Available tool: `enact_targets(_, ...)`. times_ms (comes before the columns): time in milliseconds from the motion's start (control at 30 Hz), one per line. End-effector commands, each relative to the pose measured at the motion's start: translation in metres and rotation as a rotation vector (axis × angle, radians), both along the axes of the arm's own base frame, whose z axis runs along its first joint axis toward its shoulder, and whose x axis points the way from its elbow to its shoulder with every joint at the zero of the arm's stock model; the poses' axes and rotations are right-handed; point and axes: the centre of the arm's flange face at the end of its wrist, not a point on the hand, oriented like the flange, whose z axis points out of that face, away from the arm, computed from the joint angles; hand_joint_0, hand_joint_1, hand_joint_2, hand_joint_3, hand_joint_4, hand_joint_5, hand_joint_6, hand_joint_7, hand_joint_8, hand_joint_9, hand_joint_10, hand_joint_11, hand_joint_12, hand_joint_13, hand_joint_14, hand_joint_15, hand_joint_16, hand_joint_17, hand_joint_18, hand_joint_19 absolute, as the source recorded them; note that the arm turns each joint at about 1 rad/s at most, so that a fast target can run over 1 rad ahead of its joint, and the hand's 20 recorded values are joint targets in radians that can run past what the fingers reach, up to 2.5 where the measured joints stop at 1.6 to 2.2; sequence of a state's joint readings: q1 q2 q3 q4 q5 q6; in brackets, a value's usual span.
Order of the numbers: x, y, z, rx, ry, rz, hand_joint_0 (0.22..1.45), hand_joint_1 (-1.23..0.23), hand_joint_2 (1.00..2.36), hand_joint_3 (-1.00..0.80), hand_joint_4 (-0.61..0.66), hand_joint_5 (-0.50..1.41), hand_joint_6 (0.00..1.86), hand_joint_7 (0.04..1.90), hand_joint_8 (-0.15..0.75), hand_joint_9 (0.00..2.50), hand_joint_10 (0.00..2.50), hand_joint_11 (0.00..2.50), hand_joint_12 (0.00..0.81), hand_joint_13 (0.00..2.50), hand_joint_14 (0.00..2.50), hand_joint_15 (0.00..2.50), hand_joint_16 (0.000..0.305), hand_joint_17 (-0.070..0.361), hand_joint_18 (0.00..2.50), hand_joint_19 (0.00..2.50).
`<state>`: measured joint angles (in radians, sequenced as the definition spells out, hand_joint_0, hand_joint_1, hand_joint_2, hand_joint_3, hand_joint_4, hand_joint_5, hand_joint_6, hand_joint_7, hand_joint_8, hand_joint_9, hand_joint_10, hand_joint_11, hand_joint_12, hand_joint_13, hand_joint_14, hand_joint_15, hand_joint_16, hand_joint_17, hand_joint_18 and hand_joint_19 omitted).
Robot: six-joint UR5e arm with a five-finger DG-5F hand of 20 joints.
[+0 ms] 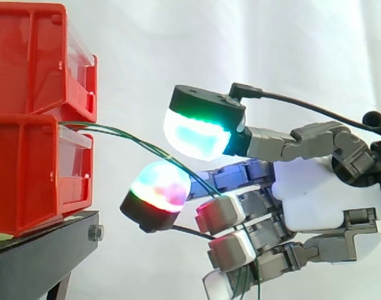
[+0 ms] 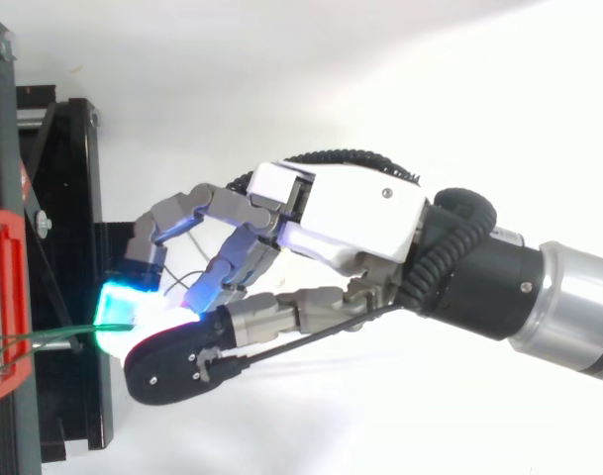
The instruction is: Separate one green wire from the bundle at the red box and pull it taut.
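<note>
White curtain (image 1: 240, 37) hangs behind everything, plain and bright. At the left of the side view, two red bins are stacked one on the other: the upper bin (image 1: 27, 62) rests on the lower bin (image 1: 27, 181), which sits on a black stand (image 1: 34, 256) with its front close to the stand's right edge. Both bins have clear fronts facing right.

From the right edge of the top view comes the robot arm (image 2: 578, 307), silver and black, carrying a white-bodied hand (image 1: 321, 194) that reaches toward the bins. The thumb is stretched out level, its pad (image 1: 196, 134) glowing cyan and green. Below it the index finger's pad (image 1: 160, 186) glows in mixed red, green and blue. The two pads stand a little apart and near the bins without touching them. The remaining fingers (image 1: 220, 214) are curled in toward the palm.

Thin green wires (image 1: 140, 144) leave the top front of the lower bin and slope down to the right. They pass between the two glowing pads, run in behind the curled fingers, which close round them, and hang out below the hand.
</note>
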<state>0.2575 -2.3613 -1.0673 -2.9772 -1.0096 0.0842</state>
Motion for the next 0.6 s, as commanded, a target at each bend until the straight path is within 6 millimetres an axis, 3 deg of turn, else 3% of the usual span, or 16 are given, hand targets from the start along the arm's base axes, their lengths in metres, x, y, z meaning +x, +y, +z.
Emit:
enact_targets(0, -0.005, -0.006, 0.004, -0.007, 0.032, -0.003, 0.58, -0.63, 1.00, -0.47, 0.10, -0.16, 0.86, 0.88, 0.274, 1.23, 0.02, 1.19, 0.336, 1.19, 0.03, 1.04, 0.050, 0.112, 0.77, 0.69)
enact_targets(200, -0.006, -0.009, 0.007, -0.009, 0.033, -0.008, 0.60, -0.64, 1.01, -0.43, 0.10, -0.16, 0.86, 0.89, 0.272, 1.23, 0.02, 1.20, 0.333, 1.19, 0.03, 1.04, 0.050, 0.111, 0.76, 0.70)
enact_targets(367, -0.009, -0.016, 0.026, -0.032, 0.021, -0.014, 0.59, -0.64, 1.01, -0.43, 0.10, -0.16, 0.86, 0.90, 0.271, 1.23, 0.02, 1.19, 0.332, 1.19, 0.03, 1.04, 0.050, 0.112, 0.77, 0.70)
enact_targets(567, -0.009, -0.016, 0.027, -0.046, 0.025, -0.012, 0.61, -0.68, 1.02, -0.31, 0.09, -0.16, 0.90, 0.92, 0.274, 1.22, 0.02, 1.19, 0.333, 1.18, 0.03, 1.03, 0.050, 0.112, 0.77, 0.70)
